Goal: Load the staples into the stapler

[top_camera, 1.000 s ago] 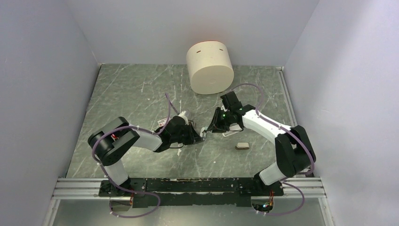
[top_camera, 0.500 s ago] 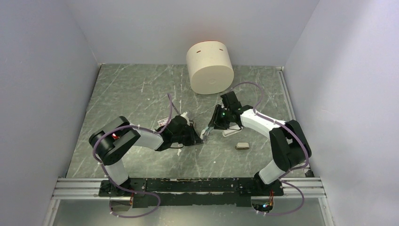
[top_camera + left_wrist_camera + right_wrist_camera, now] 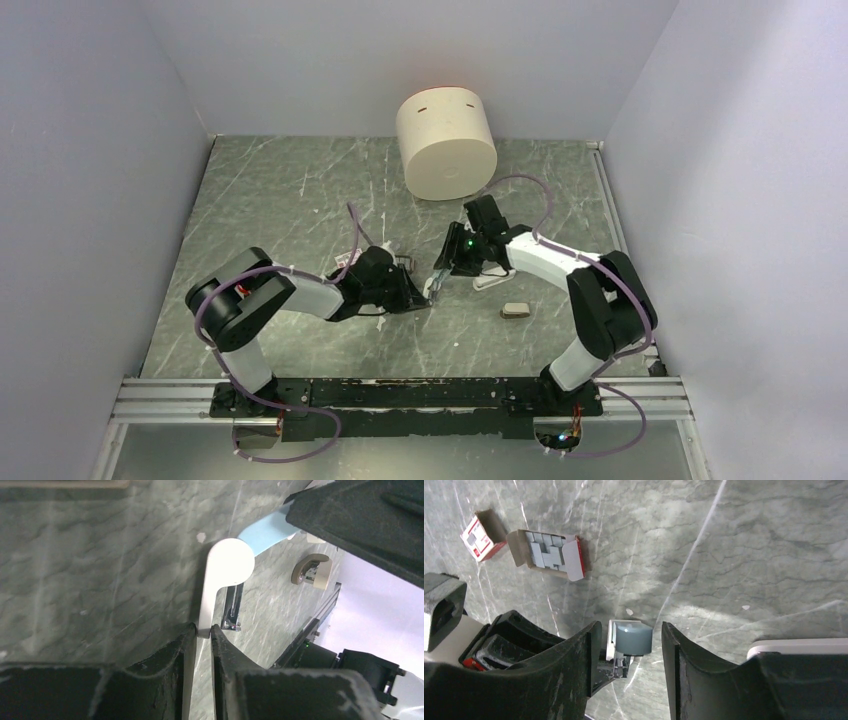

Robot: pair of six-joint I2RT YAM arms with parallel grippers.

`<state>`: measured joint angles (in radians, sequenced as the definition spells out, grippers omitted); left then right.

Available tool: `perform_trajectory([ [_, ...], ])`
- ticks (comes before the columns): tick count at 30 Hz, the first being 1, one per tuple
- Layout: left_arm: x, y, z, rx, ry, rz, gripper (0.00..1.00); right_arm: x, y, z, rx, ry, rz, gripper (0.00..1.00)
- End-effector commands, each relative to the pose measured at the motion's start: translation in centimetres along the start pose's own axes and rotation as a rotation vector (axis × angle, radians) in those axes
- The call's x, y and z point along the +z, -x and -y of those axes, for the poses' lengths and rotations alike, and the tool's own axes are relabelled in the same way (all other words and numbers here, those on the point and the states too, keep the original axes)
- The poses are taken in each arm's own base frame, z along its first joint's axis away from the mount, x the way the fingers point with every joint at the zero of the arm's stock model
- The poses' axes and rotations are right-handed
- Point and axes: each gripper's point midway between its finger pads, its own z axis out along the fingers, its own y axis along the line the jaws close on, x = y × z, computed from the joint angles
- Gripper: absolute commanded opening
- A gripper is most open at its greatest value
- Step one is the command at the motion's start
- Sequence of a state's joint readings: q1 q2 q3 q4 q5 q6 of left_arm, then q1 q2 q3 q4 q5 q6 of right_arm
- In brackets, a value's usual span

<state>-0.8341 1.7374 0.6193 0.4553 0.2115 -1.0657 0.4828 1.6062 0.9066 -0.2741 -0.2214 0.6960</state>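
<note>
My left gripper [image 3: 203,630] is shut on the lower end of the slim white stapler [image 3: 220,570], just above the table. The stapler's metal rail [image 3: 232,607] hangs open beside it. A pale blue piece [image 3: 265,527] sticks out from its rounded far end. My right gripper [image 3: 630,627] is open, with its fingers either side of that blue piece [image 3: 634,639] and not touching it. The red-and-white staples box [image 3: 479,532] lies open on the table. Its tray of grey staple blocks [image 3: 549,555] is beside it. In the top view the two grippers meet at the stapler [image 3: 432,283].
A short beige-grey piece [image 3: 515,310] lies on the table right of the grippers. A small white piece [image 3: 487,283] lies under the right arm. A large cream cylinder [image 3: 447,145] stands at the back. Walls close the table [image 3: 280,190] on three sides.
My right gripper has moved a little left and closer to the stapler's end. My left gripper has turned slightly and still holds the stapler.
</note>
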Motion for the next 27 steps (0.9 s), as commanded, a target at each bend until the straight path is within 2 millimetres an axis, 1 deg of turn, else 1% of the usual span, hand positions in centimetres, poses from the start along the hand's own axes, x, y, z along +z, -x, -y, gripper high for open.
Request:
perform_trajectory([
  [1,-1.1,-0.3,-0.2,-0.108,-0.042,-0.028,0.25,0.9,-1.4,-0.6,-0.041,0.021,-0.038,0.52],
  [4,-1.4,-0.1,-0.4,-0.163,-0.067,-0.037,0.30,1.4,-2.3,-0.9,-0.060,0.011,-0.060,0.54],
  [8,-1.7,-0.1,-1.0,-0.224,-0.090,-0.054,0.32,1.9,-3.3,-1.0,-0.071,-0.008,-0.077,0.56],
  [12,-1.5,-0.5,-1.6,-0.244,-0.074,-0.070,0.34,2.2,-3.7,-1.5,-0.083,-0.025,-0.079,0.56],
  [16,-1.6,-0.6,-2.1,-0.247,-0.052,-0.068,0.34,2.4,-3.7,-1.4,-0.083,-0.071,-0.071,0.56],
  [19,-1.7,-0.4,-2.3,-0.241,-0.038,-0.063,0.34,2.7,-3.8,-1.4,-0.086,-0.108,-0.066,0.54],
  [23,-1.9,-0.3,-2.4,-0.233,-0.035,-0.061,0.35,2.9,-3.8,-1.6,-0.100,-0.142,-0.049,0.48],
  [27,-2.1,-0.2,-2.3,-0.224,-0.035,-0.055,0.39,2.9,-3.7,-1.7,-0.111,-0.169,-0.037,0.43],
])
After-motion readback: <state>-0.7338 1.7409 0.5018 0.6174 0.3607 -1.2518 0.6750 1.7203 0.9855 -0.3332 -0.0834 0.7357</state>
